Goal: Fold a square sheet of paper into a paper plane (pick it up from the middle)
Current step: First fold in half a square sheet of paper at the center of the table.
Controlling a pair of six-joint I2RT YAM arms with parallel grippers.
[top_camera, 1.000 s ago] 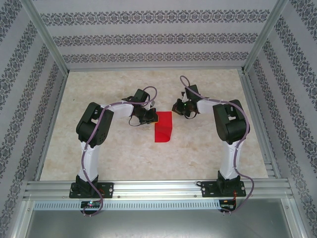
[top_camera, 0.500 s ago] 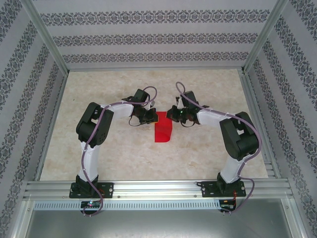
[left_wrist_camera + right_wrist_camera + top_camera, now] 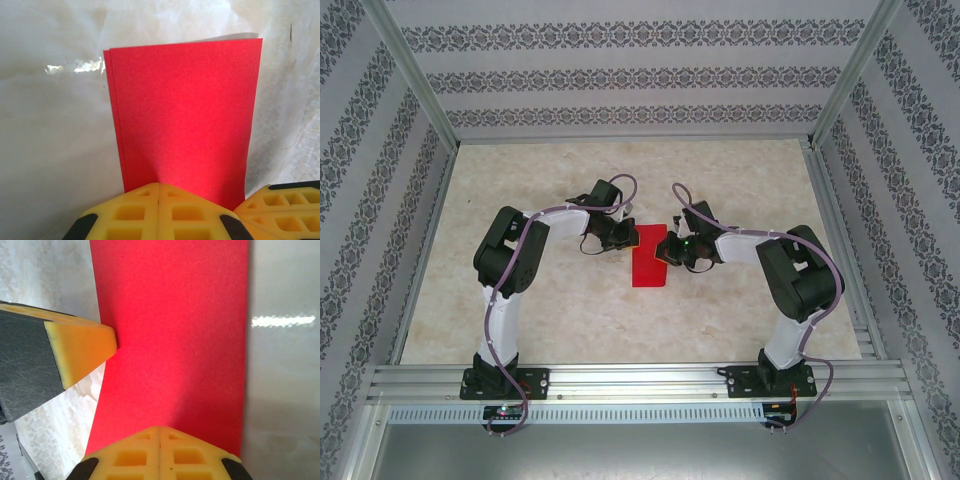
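Honeycombed yellow fingers [image 3: 130, 215] of the left gripper [image 3: 159, 187] are closed together, tips on the thin bright red paper sheet [image 3: 185, 115]; the right gripper [image 3: 160, 430], likewise closed, presses its opposite edge. Left wrist view reveals two stacked layers; overhead, one flat rectangle on glossy marbled tabletop [image 3: 740, 180] between wallpapered walls [image 3: 620, 80].

Bright red square sheet of paper [image 3: 647, 262] folded in half, two-layered rectangle, lying flat mid-table [image 3: 520, 300]

Near edge of paper [image 3: 185, 115] — behind left tool [image 3: 159, 189]
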